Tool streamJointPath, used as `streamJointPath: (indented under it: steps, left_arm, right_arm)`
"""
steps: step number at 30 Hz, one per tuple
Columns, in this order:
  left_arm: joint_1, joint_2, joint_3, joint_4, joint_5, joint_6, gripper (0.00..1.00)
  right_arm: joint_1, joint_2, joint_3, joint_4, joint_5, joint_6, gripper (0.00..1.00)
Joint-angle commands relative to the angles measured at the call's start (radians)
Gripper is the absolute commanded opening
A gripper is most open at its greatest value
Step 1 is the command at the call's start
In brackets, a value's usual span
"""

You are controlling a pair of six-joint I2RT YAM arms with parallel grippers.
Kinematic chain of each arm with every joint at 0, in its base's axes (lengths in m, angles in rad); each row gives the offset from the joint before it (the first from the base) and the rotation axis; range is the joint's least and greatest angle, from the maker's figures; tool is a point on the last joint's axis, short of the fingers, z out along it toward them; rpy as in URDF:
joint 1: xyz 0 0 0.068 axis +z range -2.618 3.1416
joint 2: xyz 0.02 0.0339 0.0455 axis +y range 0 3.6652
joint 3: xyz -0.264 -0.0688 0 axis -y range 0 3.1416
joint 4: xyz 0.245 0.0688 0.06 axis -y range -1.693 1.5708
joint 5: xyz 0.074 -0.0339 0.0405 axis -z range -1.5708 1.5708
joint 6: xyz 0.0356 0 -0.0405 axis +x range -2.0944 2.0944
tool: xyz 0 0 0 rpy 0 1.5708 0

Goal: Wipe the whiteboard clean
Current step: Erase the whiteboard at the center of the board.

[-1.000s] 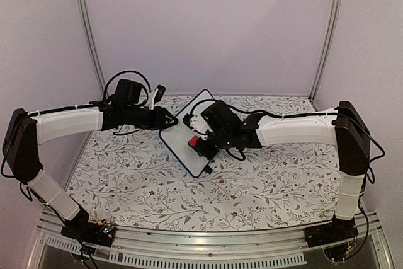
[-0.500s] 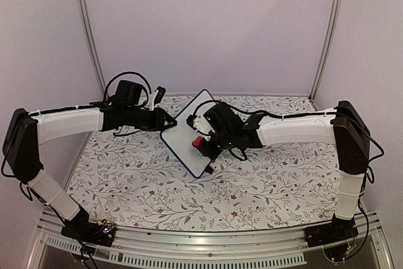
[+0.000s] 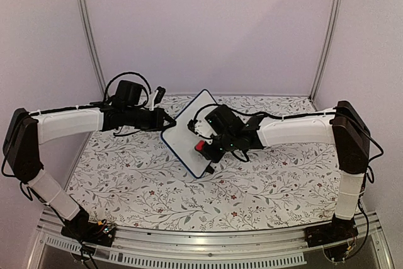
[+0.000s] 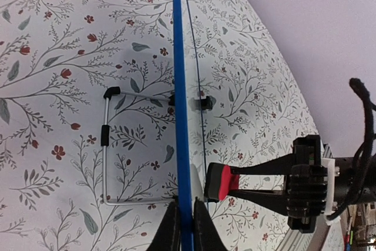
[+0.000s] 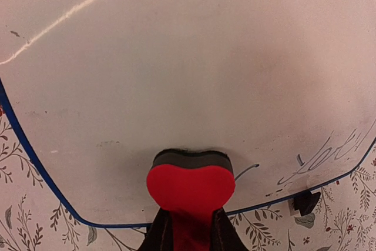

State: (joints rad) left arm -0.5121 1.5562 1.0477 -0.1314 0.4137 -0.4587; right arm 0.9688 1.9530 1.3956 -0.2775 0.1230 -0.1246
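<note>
Floral cloth (image 3: 145, 181) lies under the whiteboard (image 3: 187, 131), a wire stand (image 4: 104, 145) behind it. The left gripper (image 4: 186, 230) pinches its blue edge; the right gripper (image 5: 189, 227) clamps a red eraser (image 5: 190, 183) against its mostly clean face, scribbles (image 5: 329, 156) near one corner.

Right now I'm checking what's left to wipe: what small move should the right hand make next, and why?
Probably slide the red eraser toward the faint handwriting near a corner of the whiteboard. The right hand holds it against blank surface beside that writing, while the left hand pinches the board's edge.
</note>
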Motion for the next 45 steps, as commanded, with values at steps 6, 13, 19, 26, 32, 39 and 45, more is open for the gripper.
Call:
streamJointPath:
  steps: [6, 13, 19, 26, 32, 39, 45]
  left_arm:
    - [0.005, 0.016, -0.005, 0.031, 0.020, 0.009, 0.04]
    - [0.006, 0.021, -0.004, 0.030, 0.024, 0.006, 0.01]
    - [0.005, 0.022, -0.005, 0.030, 0.023, 0.008, 0.00]
    - [0.005, 0.027, -0.005, 0.029, 0.023, 0.008, 0.00]
    - [0.005, 0.028, -0.003, 0.030, 0.024, 0.009, 0.00]
    - [0.006, 0.030, -0.002, 0.029, 0.025, 0.008, 0.00]
    - [0.005, 0.031, -0.002, 0.029, 0.025, 0.008, 0.00]
  right_arm:
    - [-0.014, 0.014, -0.005, -0.033, -0.061, -0.041, 0.03]
    - [-0.019, 0.032, -0.008, -0.047, -0.085, -0.049, 0.03]
    - [-0.022, 0.065, -0.015, -0.064, -0.094, -0.059, 0.03]
    - [-0.030, 0.079, -0.042, -0.081, -0.096, -0.061, 0.03]
    - [-0.031, 0.085, -0.038, -0.120, -0.097, -0.073, 0.03]
    - [-0.033, 0.093, -0.025, -0.160, -0.084, -0.084, 0.03]
    - [-0.033, 0.093, -0.013, -0.168, -0.083, -0.089, 0.03]
